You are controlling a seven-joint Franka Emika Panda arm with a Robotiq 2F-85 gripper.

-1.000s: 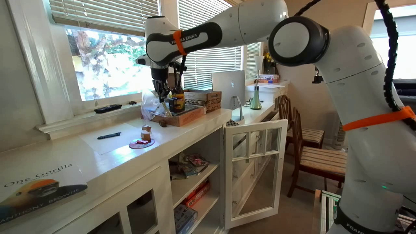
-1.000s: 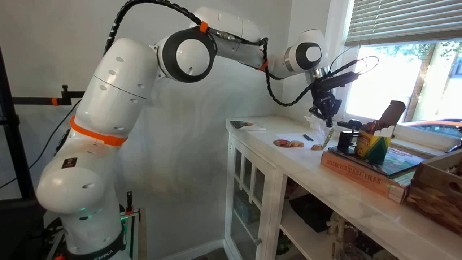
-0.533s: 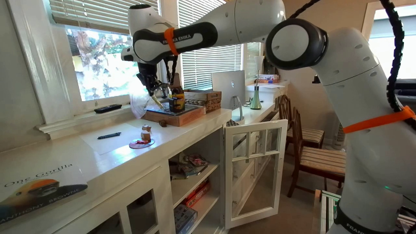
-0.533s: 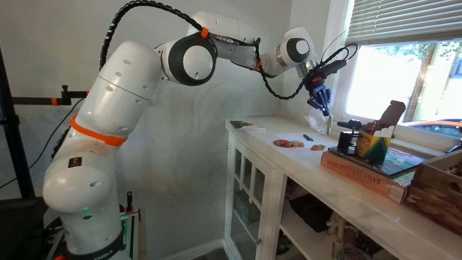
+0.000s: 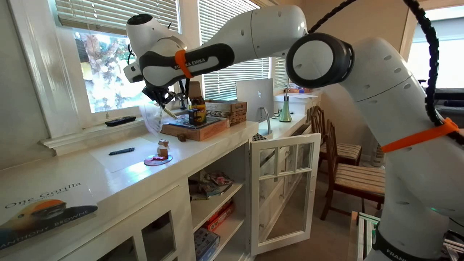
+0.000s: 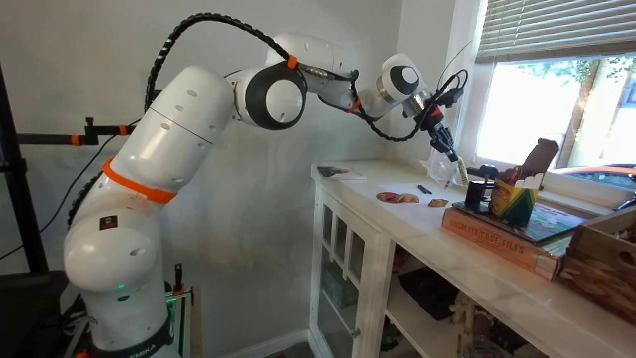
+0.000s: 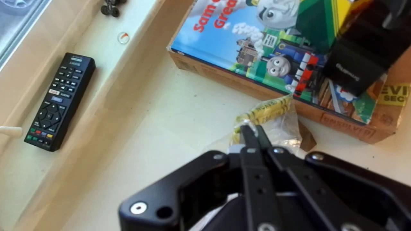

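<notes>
In the wrist view, the gripper [image 7: 254, 130] covered a part of the plastic bag [image 7: 284, 126], and the print on its yellow strip [image 7: 269, 110] was too creased to read fully. The title of the picture book [image 7: 253, 48] was cut by the top edge, and the letters on the black object [image 7: 354, 64] were blurred. In an exterior view, the gorilla book [image 5: 45, 217], at a front corner of the counter [image 5: 54, 172], was cut by the left edge. The wooden crate [image 6: 596, 278] was cut by an exterior view's right edge.
</notes>
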